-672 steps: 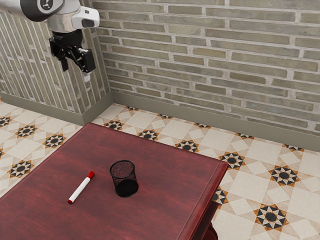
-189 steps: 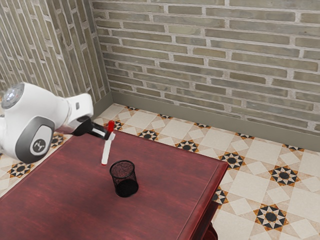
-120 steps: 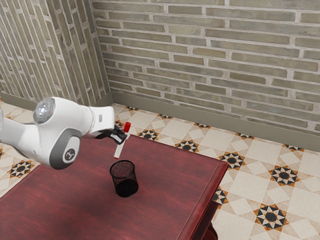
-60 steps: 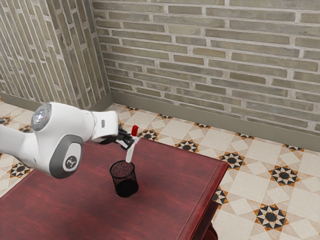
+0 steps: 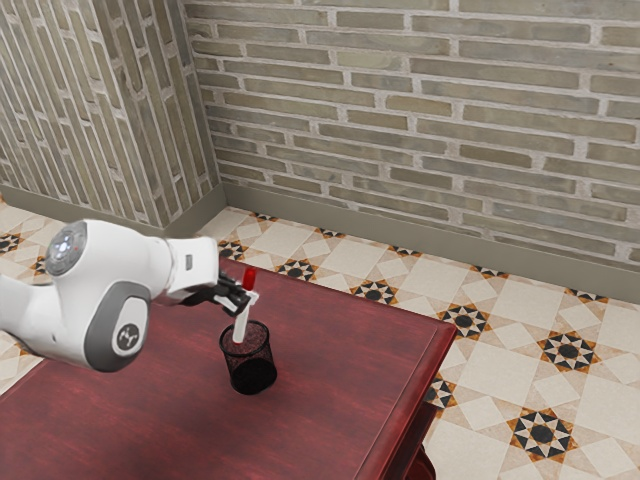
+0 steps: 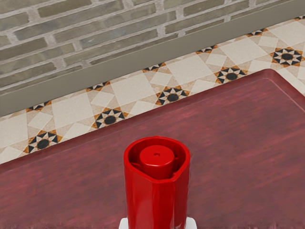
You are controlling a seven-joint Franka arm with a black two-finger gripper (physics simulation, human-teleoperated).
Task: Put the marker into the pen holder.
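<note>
While clamping the marker (image 5: 241, 329) nearly upright in the hand (image 5: 244, 298), with lower end at the mouth of the pen holder (image 5: 251, 367), looks mostly done; likely needs lowering, then letting go.

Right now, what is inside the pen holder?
Inside the pen holder, its dark bottom shows through mesh that may hide small things. The marker overlaps the mouth, but whether its tip is below the rim cannot be told.
</note>
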